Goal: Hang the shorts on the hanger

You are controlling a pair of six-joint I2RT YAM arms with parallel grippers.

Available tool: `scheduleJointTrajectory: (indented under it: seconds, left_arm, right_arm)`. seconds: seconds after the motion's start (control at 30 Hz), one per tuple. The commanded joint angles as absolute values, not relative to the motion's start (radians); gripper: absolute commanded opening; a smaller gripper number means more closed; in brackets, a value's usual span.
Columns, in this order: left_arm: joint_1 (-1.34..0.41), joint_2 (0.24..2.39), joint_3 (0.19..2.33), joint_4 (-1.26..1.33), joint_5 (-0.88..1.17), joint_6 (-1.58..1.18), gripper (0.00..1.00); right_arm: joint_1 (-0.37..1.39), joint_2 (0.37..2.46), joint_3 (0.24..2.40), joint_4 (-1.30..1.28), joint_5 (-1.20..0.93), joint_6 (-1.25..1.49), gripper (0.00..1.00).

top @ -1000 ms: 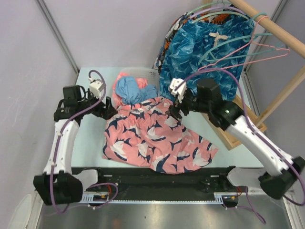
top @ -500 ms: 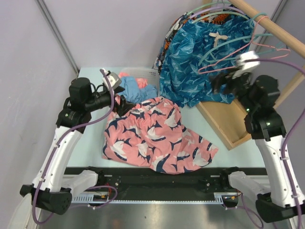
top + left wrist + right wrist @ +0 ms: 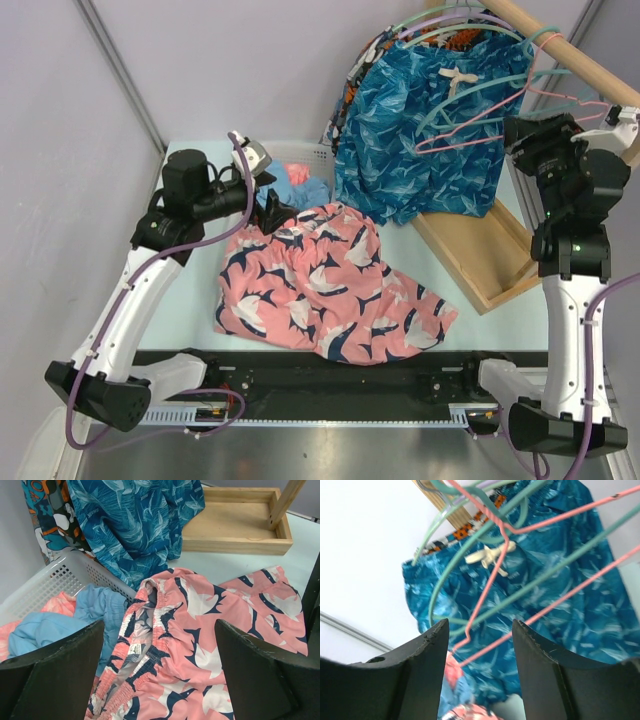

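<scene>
The coral-pink shorts (image 3: 320,285) with the navy and white fish print lie spread on the table. Their elastic waistband faces the basket. My left gripper (image 3: 270,214) hovers high above the waistband, open and empty. In the left wrist view the shorts (image 3: 200,625) lie below and between the spread fingers of the left gripper (image 3: 159,630). The pink hanger (image 3: 470,141) hangs from the wooden rail at the back right. My right gripper (image 3: 528,135) is raised beside it, open. In the right wrist view the pink hanger (image 3: 540,615) crosses between the open fingers of the right gripper (image 3: 480,625), untouched.
A white mesh basket (image 3: 312,152) behind the shorts holds a light-blue garment (image 3: 60,625). Blue leaf-print shorts (image 3: 420,150) and teal hangers (image 3: 470,95) hang from the wooden rail (image 3: 560,50). The rack's wooden base tray (image 3: 480,255) sits to the right.
My right arm left the shorts' waistband and swung up and right to the hangers on the rail. My left gripper moved right, high above the waistband.
</scene>
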State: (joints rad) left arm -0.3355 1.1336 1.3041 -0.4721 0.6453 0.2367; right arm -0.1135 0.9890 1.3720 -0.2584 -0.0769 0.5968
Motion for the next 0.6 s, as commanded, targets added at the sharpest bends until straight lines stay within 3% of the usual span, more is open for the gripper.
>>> scheduleJointTrajectory:
  seconds: [0.0, 0.57]
  left_arm:
    - [-0.344, 1.132, 1.347, -0.44, 0.623, 0.239, 0.95]
    - [-0.344, 1.103, 1.335, -0.465, 0.558, 0.255, 0.96]
  right_arm:
    - [-0.107, 1.032, 1.364, -0.101, -0.086, 0.699, 0.56]
    - [-0.003, 1.158, 1.359, -0.023, 0.024, 0.764, 0.51]
